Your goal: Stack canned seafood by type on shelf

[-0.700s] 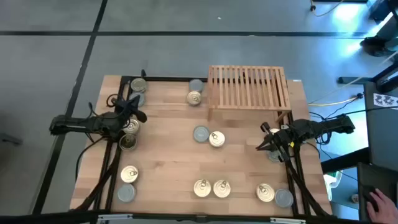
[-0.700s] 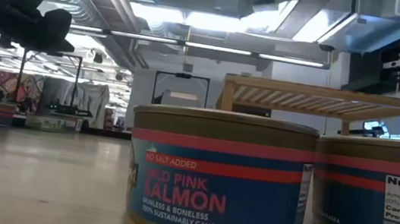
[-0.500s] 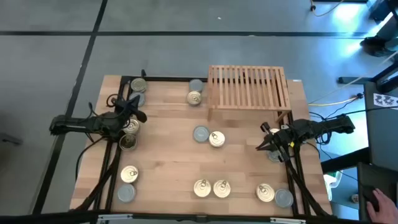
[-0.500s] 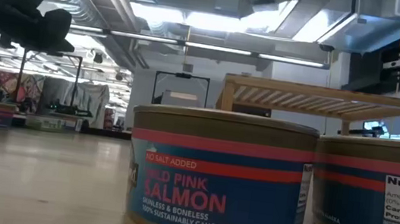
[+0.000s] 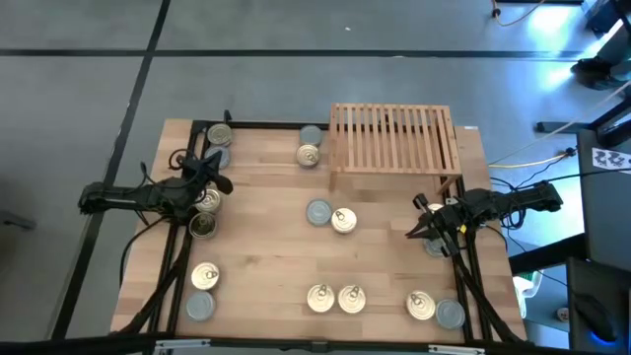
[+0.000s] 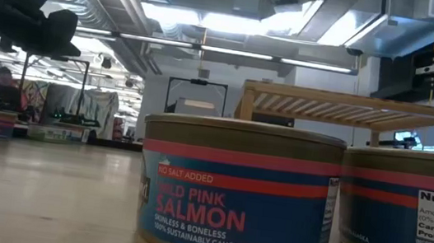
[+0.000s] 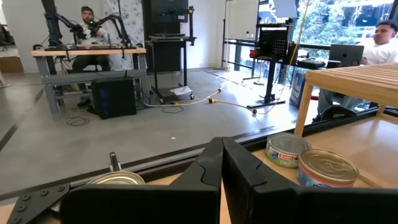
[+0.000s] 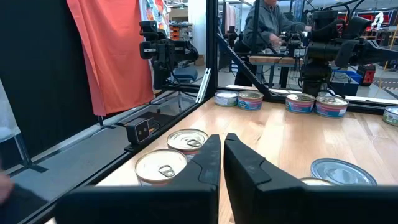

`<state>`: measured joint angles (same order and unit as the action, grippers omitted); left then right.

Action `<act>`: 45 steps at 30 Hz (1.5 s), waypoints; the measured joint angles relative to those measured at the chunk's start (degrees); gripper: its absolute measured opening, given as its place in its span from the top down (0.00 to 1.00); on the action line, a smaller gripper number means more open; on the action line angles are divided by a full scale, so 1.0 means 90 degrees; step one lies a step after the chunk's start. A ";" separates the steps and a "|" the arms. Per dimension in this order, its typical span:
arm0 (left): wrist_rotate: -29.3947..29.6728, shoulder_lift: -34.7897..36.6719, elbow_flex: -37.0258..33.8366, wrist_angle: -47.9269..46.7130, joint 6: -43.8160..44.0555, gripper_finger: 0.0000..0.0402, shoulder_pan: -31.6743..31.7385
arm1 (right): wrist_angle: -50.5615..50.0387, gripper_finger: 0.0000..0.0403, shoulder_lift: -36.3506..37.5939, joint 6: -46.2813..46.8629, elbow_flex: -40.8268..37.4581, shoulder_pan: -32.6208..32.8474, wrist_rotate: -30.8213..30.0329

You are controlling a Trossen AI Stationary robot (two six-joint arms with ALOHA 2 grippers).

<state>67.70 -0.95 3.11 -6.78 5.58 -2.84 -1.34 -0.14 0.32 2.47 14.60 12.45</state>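
Wooden table (image 5: 266,247) middle open, cans (image 5: 330,217) scattered, both edge-side grippers clenched empty: left gripper (image 5: 223,183), right gripper (image 5: 411,233).

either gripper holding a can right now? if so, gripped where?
Nothing is held. The left gripper and right gripper both have their jaws shut on nothing; the round flat metal tins sit loose on the table.

Bright overhead light, soft shadows

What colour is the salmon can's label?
Blue with a red stripe, on the salmon can; clearest in the low view.
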 joint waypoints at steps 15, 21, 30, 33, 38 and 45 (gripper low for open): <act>0.0000 0.0000 -0.0002 0.0001 0.0000 1.00 -0.0002 | 0.0000 0.95 0.0002 0.0000 0.0001 0.0001 0.0002; 0.0000 0.0000 -0.0002 0.0007 0.0067 1.00 -0.0001 | 0.0000 0.95 -0.0001 0.0000 -0.0001 -0.0001 0.0001; -0.0002 0.0000 -0.0002 0.0016 0.2885 1.00 0.0000 | 0.0135 0.95 0.0001 0.0000 -0.0018 0.0000 0.0002; 0.0136 0.0003 -0.0002 0.0017 0.2971 1.00 0.0001 | 0.0149 0.95 0.0000 0.0126 -0.0018 0.0001 0.0004; 0.0004 0.0007 -0.0002 0.0014 0.3055 1.00 0.0001 | 0.0172 0.95 -0.0001 0.0507 -0.0018 -0.0001 0.0004; -0.2076 -0.0007 -0.0002 0.0788 0.2046 1.00 0.0001 | 0.0208 0.95 0.0002 0.2099 -0.0015 0.0001 -0.0784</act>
<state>49.02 -1.01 3.09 0.32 23.99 -2.83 0.53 -0.12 19.20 2.33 14.61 5.40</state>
